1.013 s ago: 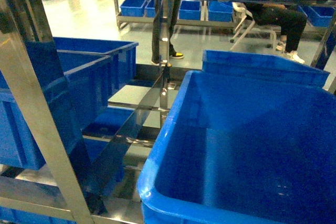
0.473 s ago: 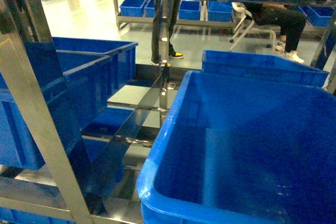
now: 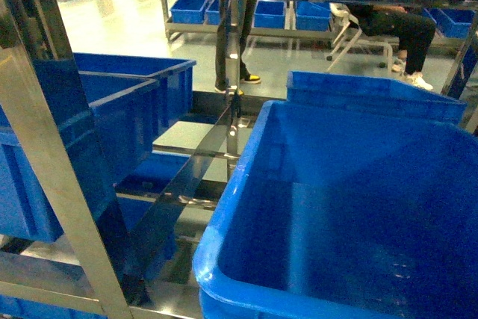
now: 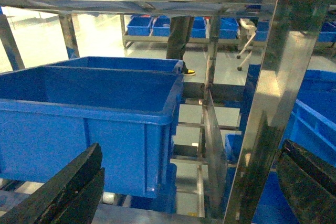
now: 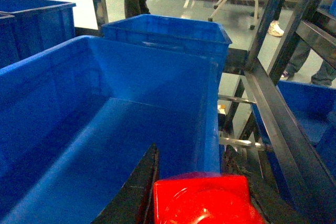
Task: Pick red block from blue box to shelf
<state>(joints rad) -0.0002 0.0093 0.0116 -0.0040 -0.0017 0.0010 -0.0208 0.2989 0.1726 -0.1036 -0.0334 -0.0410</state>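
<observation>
My right gripper [image 5: 195, 182] is shut on the red block [image 5: 205, 203], a glossy red brick that fills the bottom of the right wrist view between the two dark fingers. It hangs over the near right corner of a big dark blue bin [image 5: 79, 119] on the shelf [image 5: 283, 124]. My left gripper [image 4: 191, 182] stands open and holds nothing, its dark fingers [image 4: 73, 187] wide apart facing a steel upright [image 4: 283, 66] of the shelf. The head view shows neither gripper. The blue box is out of view.
Dark blue bins fill the shelf [image 3: 45, 184]: one large bin [image 3: 358, 207] at front right, another [image 3: 112, 117] at left, also seen as a bin [image 4: 89, 124] in the left wrist view. Steel rails [image 3: 187, 177] run between them. People [image 3: 396, 28] stand and sit behind.
Only the head view has drifted a little, so the large bin's near rim sits slightly further left. Nothing else has moved.
</observation>
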